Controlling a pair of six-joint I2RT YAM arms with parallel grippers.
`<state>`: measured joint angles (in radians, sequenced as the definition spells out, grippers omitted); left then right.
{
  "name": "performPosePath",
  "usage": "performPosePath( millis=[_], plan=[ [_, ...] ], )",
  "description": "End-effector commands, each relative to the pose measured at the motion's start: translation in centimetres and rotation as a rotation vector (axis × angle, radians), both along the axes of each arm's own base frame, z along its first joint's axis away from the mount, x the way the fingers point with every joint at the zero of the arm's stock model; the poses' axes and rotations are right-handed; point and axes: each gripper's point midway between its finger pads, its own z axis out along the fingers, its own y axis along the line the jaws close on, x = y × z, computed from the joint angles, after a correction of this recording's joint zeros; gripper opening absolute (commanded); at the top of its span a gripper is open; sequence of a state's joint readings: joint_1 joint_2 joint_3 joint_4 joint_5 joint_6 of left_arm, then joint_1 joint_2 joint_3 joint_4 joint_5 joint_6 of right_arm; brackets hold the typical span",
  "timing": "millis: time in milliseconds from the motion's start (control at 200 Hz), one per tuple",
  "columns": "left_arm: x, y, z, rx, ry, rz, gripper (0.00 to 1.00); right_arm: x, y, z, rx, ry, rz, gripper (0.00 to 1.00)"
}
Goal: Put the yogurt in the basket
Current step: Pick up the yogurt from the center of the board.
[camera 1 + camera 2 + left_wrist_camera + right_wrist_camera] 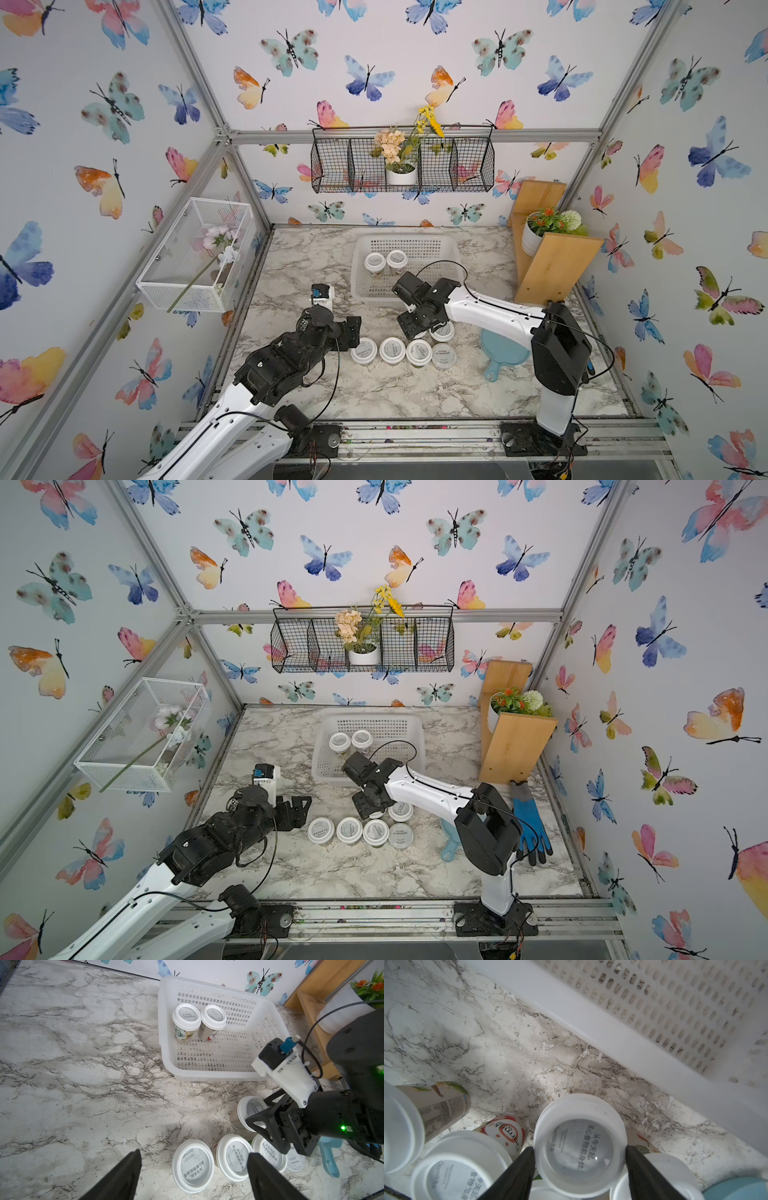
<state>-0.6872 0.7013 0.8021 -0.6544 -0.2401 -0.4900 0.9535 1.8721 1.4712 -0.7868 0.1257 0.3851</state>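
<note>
My right gripper (578,1148) pinches one yogurt jar (580,1126) by its lid. It may slip and bump the row of jars (419,352) at six o'clock. My left gripper (193,1152) is spread.

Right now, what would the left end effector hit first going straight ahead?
Probably the nearest yogurt jar of the row, framed by the open fingers of the left end effector; depth is unclear.

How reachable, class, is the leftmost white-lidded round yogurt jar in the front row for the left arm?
Probably yes: the open left end effector hovers right beside that jar, nothing between them; the right end effector works farther along.
</note>
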Motion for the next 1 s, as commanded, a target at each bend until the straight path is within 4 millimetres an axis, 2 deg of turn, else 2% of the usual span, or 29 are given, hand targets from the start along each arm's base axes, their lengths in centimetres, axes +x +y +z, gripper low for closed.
performPosePath(
  millis=[0,105,315,445,631,996],
  plan=[
    [0.0,0.0,-0.2,0.003,-0.006,-0.006,0.85,-0.1,0.3,0.2,-0.019,-0.004,-0.007,0.71],
    [0.0,0.0,-0.2,0.003,-0.006,-0.006,0.85,0.0,0.1,0.4,-0.03,-0.013,-0.011,0.71],
    [0.0,0.0,-0.1,0.002,-0.008,-0.007,0.85,0.0,-0.8,0.3,-0.067,-0.023,-0.021,0.8],
    [0.0,0.0,-0.2,0.002,-0.006,-0.009,0.85,0.1,-0.8,-0.1,-0.074,-0.019,-0.022,0.82],
    [0.0,0.0,-0.1,0.0,-0.008,-0.01,0.85,0.1,-0.5,-0.4,-0.069,-0.014,-0.02,0.77],
    [0.0,0.0,-0.2,0.002,-0.006,-0.009,0.85,0.0,-0.4,-1.0,-0.073,-0.003,-0.017,0.73]
  ],
)
